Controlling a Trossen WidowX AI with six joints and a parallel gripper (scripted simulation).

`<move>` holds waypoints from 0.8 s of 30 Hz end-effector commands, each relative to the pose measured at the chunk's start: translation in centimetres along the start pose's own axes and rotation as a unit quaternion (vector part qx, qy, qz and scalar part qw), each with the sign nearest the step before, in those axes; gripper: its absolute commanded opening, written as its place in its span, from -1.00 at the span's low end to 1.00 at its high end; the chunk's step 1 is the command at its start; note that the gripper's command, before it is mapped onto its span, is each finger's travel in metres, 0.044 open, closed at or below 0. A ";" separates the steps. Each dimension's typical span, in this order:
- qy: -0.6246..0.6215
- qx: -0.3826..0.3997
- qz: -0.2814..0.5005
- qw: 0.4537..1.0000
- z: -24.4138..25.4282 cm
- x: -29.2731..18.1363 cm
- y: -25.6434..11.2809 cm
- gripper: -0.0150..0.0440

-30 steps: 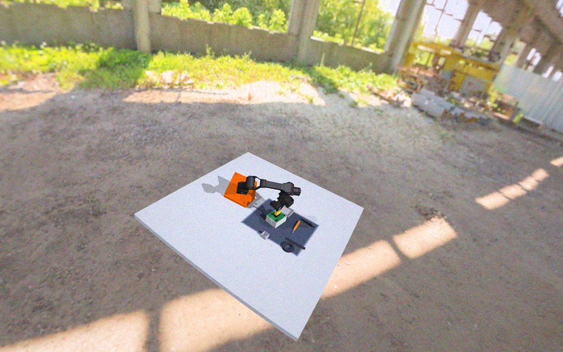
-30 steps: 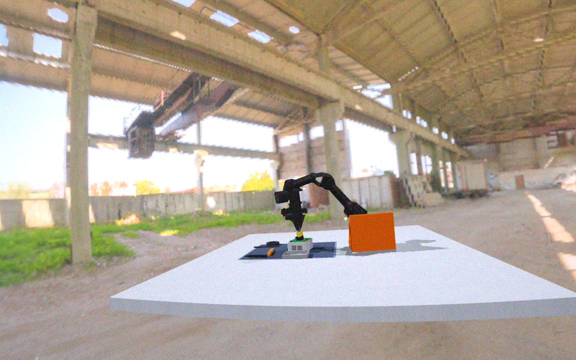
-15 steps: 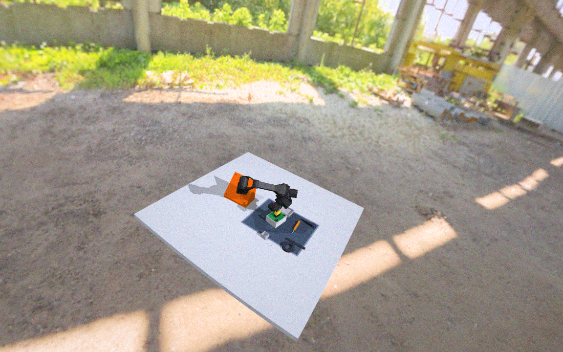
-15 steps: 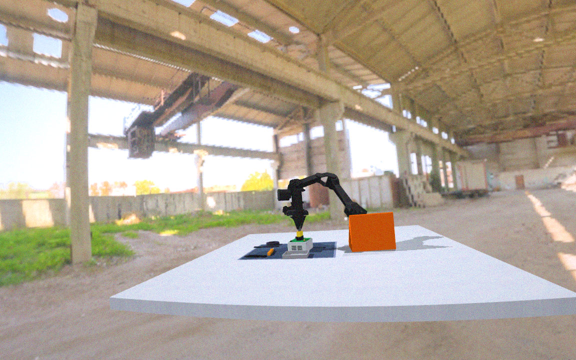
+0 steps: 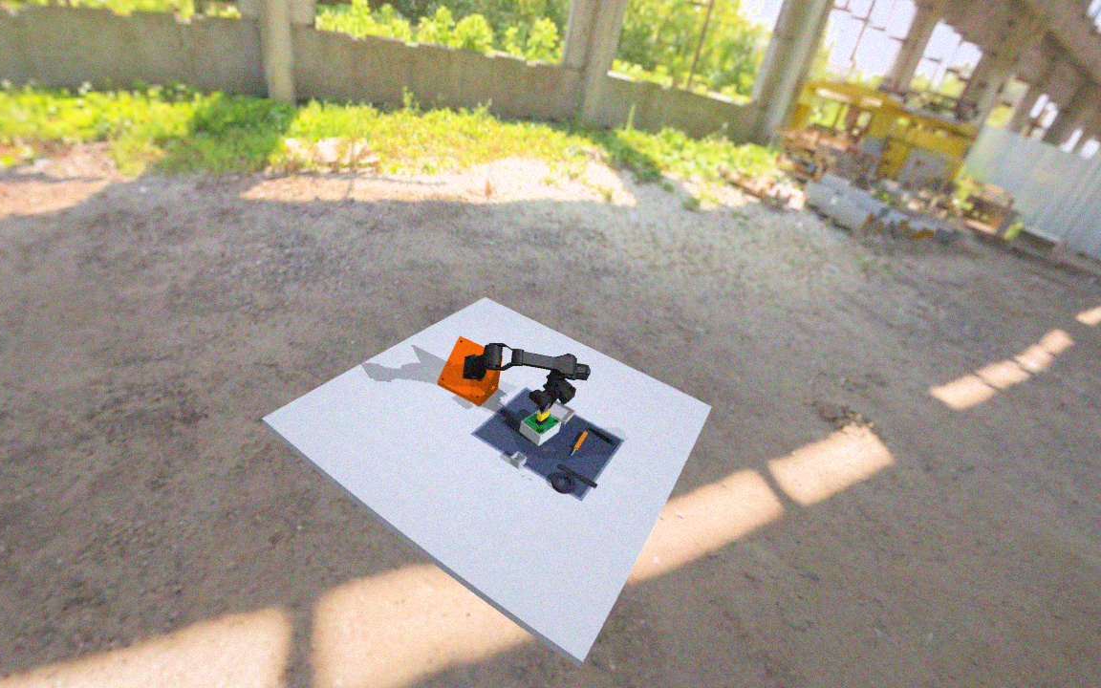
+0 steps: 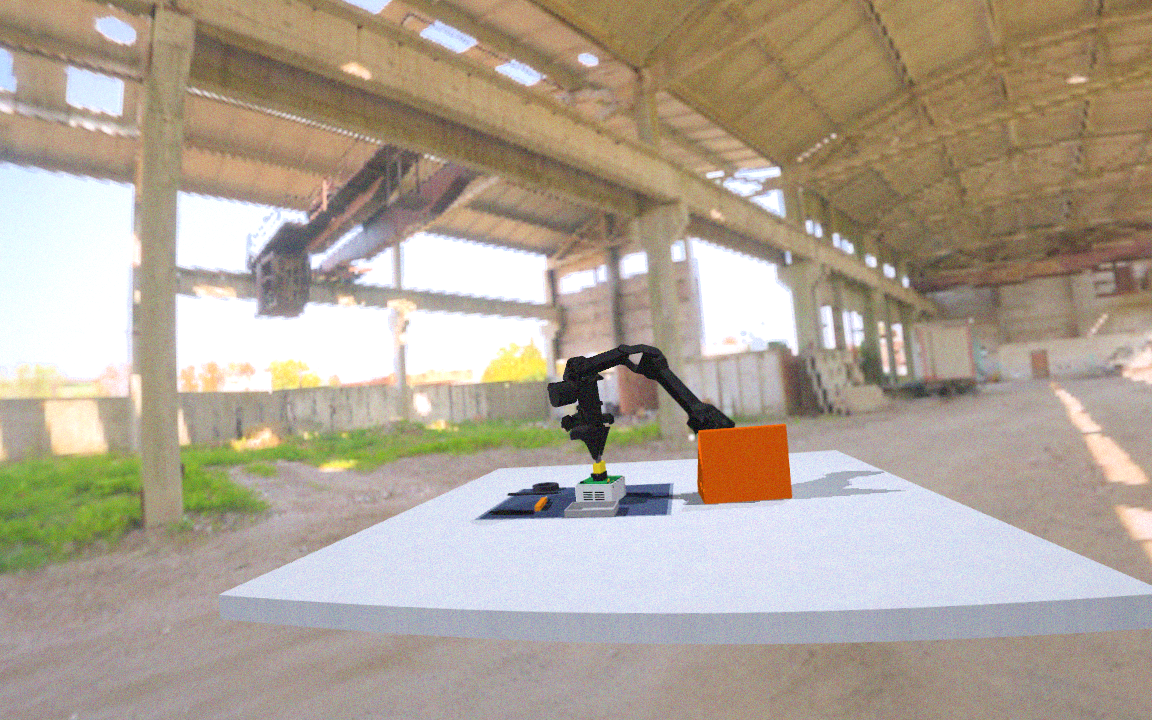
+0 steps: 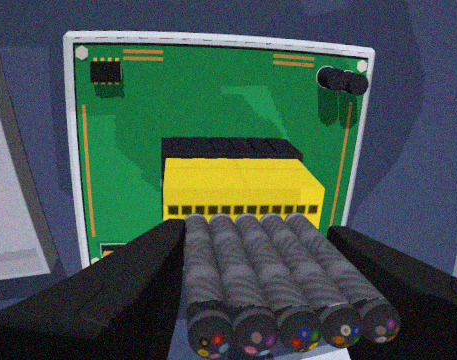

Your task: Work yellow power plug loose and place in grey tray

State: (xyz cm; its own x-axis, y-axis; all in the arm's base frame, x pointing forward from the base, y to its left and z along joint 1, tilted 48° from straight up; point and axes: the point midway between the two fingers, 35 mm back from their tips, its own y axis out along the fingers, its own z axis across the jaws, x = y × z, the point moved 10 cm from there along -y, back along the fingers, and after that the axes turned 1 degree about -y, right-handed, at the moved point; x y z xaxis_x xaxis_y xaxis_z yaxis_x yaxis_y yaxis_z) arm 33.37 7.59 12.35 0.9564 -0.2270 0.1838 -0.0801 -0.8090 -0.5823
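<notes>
- The pincer stands part-way open, shut on the yellow power plug; its dark fingers run off the lower corners of the wrist frame, and the contact itself is hard to make out.
- The plug is at the black socket on the green circuit board; how deep it sits cannot be told.
- Five grey, braided-looking cables hide the plug's lower part, their round ends showing small coloured cores.
- A row of square holes crosses the plug's smooth face.
- Slotted vents mark the white housing beneath the board.
- The grey tray is cut off at the wrist frame's left edge.
- A ribbed black chip with gold legs lies upper left there; dark cylinders stand upper right.
- In the top view, small tools on the blue mat blur into dark shapes.
</notes>
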 end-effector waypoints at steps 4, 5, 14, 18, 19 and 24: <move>-0.010 0.085 -0.015 0.996 -2.7 -0.4 -1.2 -0.49; -0.010 0.099 -0.016 0.995 -3.2 -0.4 -1.3 -0.49; -0.010 0.108 -0.016 0.994 -3.6 -0.4 -1.3 -0.49; -0.009 0.052 -0.016 0.998 -1.5 -0.4 -1.7 -0.49; -0.009 0.037 -0.015 0.999 -1.0 -0.4 -1.7 -0.49; -0.008 -0.004 -0.015 1.000 0.5 -0.4 -1.9 -0.49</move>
State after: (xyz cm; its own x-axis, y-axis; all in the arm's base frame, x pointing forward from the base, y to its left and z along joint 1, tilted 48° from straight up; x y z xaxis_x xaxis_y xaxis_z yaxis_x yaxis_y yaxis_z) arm 33.20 7.82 12.93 0.9567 -0.2263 0.1833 -0.0737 -0.7971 -0.5993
